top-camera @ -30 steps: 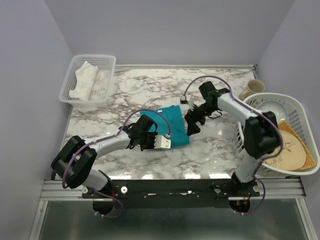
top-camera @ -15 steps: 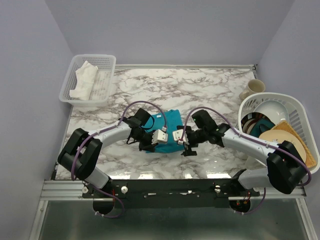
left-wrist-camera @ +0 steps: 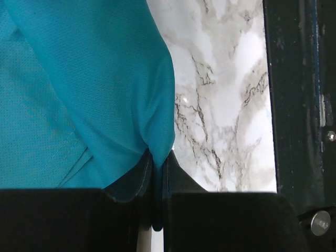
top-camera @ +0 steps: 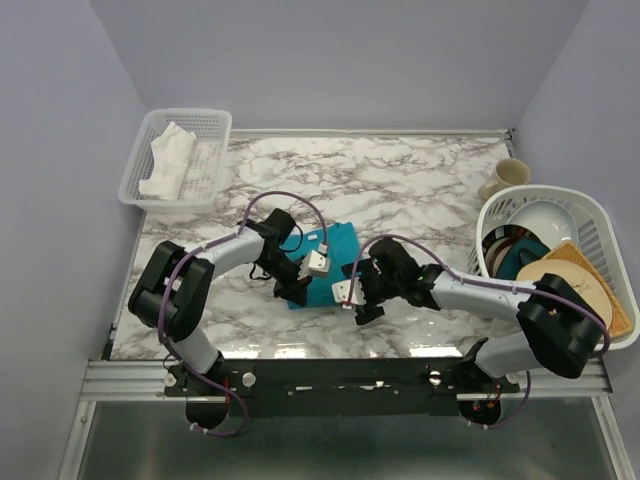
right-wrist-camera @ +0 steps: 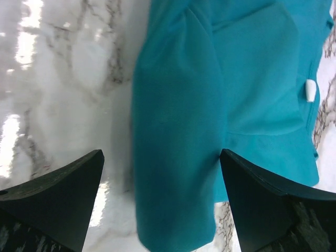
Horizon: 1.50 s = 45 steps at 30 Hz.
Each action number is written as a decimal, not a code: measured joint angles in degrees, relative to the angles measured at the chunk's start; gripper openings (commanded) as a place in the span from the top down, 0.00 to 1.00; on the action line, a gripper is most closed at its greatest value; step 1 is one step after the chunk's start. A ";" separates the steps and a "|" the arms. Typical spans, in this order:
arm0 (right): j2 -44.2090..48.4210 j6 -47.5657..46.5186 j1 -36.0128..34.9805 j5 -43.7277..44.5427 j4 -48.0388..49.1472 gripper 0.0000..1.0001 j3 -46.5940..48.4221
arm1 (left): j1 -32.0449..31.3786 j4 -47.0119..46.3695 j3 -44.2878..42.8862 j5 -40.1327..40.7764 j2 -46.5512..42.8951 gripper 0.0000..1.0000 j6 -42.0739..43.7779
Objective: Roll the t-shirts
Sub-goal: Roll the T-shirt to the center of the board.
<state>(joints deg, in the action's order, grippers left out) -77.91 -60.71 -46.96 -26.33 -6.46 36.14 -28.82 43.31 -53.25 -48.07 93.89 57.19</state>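
Observation:
The teal-blue t-shirt [top-camera: 340, 245] lies folded small in the middle of the marble table, its near edge turned over into a thick roll [right-wrist-camera: 178, 131]. My left gripper [top-camera: 292, 290] is at the shirt's near-left corner, shut on a pinch of the fabric [left-wrist-camera: 157, 157]; the cloth [left-wrist-camera: 79, 79] hangs in a fold from the jaws. My right gripper [top-camera: 358, 300] is at the near-right corner, open wide. Its fingers [right-wrist-camera: 68, 189] stand on either side of the roll, the right one touching the cloth.
A white basket [top-camera: 205, 125] holding a white cloth [top-camera: 168, 158] stands at the back left. On the right a white dish rack [top-camera: 600, 225] holds plates and bowls, with a cream mug [top-camera: 505, 178] behind it. The table's near edge [top-camera: 340, 352] is just in front of both grippers.
The right arm swung from the shirt's far right side to its near edge. The left gripper stayed shut on the cloth and moved only a little. The shirt now looks narrower and bunched.

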 measured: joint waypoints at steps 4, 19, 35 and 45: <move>-4.55 1.79 -0.57 6.27 5.64 0.04 0.00 | 0.20 2.23 -0.92 -0.70 1.07 0.94 1.64; -2.40 2.34 -0.72 11.32 11.39 0.22 -3.74 | 3.80 7.32 -3.72 -3.65 3.61 0.94 6.19; -2.23 3.23 -2.01 9.64 9.53 0.92 -2.45 | 4.42 9.84 -5.31 -4.48 5.25 0.92 7.50; -8.87 1.75 5.38 -4.20 -19.21 0.91 16.87 | 6.71 10.38 -5.35 -6.88 3.72 0.91 1.44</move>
<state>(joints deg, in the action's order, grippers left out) -86.78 -58.96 -41.58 -30.52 -25.67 53.01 -22.11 53.69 -58.61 -54.96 97.60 58.63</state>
